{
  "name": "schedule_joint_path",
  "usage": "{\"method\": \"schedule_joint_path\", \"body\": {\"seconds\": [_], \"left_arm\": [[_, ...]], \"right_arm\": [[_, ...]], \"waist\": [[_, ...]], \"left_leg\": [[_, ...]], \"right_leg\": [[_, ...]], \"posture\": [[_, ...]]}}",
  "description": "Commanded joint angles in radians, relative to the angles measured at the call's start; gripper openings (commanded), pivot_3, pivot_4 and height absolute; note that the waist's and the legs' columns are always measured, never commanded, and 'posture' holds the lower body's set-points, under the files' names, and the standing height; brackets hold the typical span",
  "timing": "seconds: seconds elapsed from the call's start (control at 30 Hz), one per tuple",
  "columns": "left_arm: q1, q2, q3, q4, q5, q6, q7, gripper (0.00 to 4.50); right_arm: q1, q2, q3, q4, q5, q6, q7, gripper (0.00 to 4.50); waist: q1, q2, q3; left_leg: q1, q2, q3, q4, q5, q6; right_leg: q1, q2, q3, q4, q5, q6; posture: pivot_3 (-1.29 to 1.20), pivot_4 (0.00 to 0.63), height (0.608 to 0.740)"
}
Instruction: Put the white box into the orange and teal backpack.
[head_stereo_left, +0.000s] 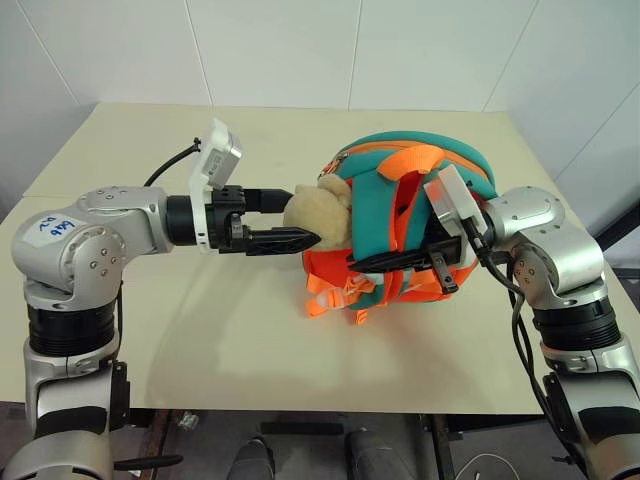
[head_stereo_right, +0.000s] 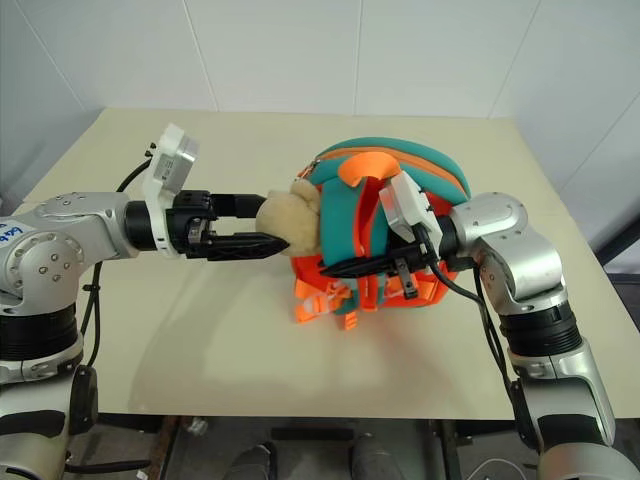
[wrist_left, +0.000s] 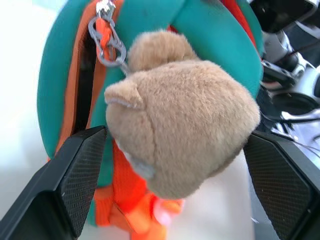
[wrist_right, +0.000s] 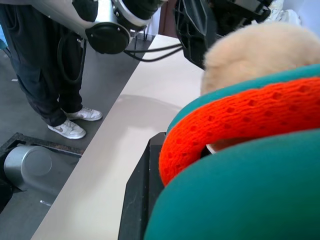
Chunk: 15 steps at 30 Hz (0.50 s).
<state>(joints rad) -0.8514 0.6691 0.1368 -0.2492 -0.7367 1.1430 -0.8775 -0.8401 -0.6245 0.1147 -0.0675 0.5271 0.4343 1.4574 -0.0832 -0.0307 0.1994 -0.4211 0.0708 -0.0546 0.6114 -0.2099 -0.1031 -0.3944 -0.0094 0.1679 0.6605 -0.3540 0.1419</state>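
Flanking fuzzy rounded plush head (wrist_left: 180, 125), ridged black fingers (wrist_left: 82, 175)

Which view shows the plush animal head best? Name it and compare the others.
The left wrist view: the plush animal head is close up between the open left tool fingers. Both eye views show it small, against the backpack. The right wrist view shows its top edge.

Silver jointed arms (head_stereo_left: 90, 240) with black bands are showing small screws, black cables, white camera housings (head_stereo_left: 218, 155) and textured black fingers (wrist_left: 75, 175).
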Motion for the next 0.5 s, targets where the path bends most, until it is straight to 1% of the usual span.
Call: {"method": "schedule_joint_path", "body": {"seconds": [0.03,0.13,0.23,0.33,0.43,0.47,0.5], "left_arm": [[-0.012,-0.008,-0.022,0.014,0.014,-0.039,0.022,4.49],[-0.015,-0.027,-0.035,0.027,0.014,-0.044,0.051,3.86],[-0.025,-0.032,-0.039,0.027,0.001,-0.03,0.057,2.95],[-0.037,-0.011,-0.041,0.02,-0.028,0.012,0.043,2.07],[-0.035,0.036,-0.036,0.014,-0.05,0.059,0.023,1.23],[-0.034,0.051,-0.031,0.012,-0.058,0.068,0.017,1.06],[-0.033,0.061,-0.028,0.01,-0.065,0.073,0.013,0.79]], "right_arm": [[-0.029,0.003,0.0,-0.009,-0.001,-0.019,-0.001,0.0],[-0.026,0.004,-0.002,-0.013,-0.001,-0.017,-0.005,0.0],[-0.021,0.002,-0.006,-0.021,0.002,-0.014,-0.011,0.0],[-0.014,0.001,-0.012,-0.029,0.007,-0.012,-0.019,0.0],[-0.006,0.006,-0.022,-0.035,0.019,-0.012,-0.025,0.0],[-0.004,0.009,-0.027,-0.037,0.025,-0.011,-0.029,0.0],[-0.002,0.011,-0.029,-0.04,0.028,-0.01,-0.033,0.0]], "waist": [[0.0,0.0,0.0],[0.002,0.0,0.0],[0.0,0.0,0.0],[0.0,0.0,0.0],[-0.001,0.0,0.0],[-0.002,0.0,0.0],[-0.002,0.0,0.0]], "left_leg": [[0.0,0.0,0.0,0.0,0.0,0.0],[0.0,0.0,0.0,0.0,0.0,0.0],[0.0,0.0,0.0,0.0,0.0,0.0],[0.0,0.0,0.0,0.0,0.0,0.0],[0.0,0.0,0.0,0.0,0.0,0.0],[0.0,0.0,0.0,0.0,0.0,0.0],[0.0,0.0,0.0,0.0,0.0,0.0]], "right_leg": [[0.0,0.0,0.0,0.0,0.0,0.0],[0.0,0.0,0.0,0.0,0.0,0.0],[0.0,0.0,0.0,0.0,0.0,0.0],[0.0,0.0,0.0,0.0,0.0,0.0],[0.0,0.0,0.0,0.0,0.0,0.0],[0.0,0.0,0.0,0.0,0.0,0.0],[0.0,0.0,0.0,0.0,0.0,0.0]], "posture": [[0.0,0.15,0.74],[0.0,0.15,0.74],[0.0,0.15,0.74],[0.0,0.15,0.74],[0.0,0.15,0.74],[0.0,0.15,0.74],[0.0,0.15,0.74]]}}
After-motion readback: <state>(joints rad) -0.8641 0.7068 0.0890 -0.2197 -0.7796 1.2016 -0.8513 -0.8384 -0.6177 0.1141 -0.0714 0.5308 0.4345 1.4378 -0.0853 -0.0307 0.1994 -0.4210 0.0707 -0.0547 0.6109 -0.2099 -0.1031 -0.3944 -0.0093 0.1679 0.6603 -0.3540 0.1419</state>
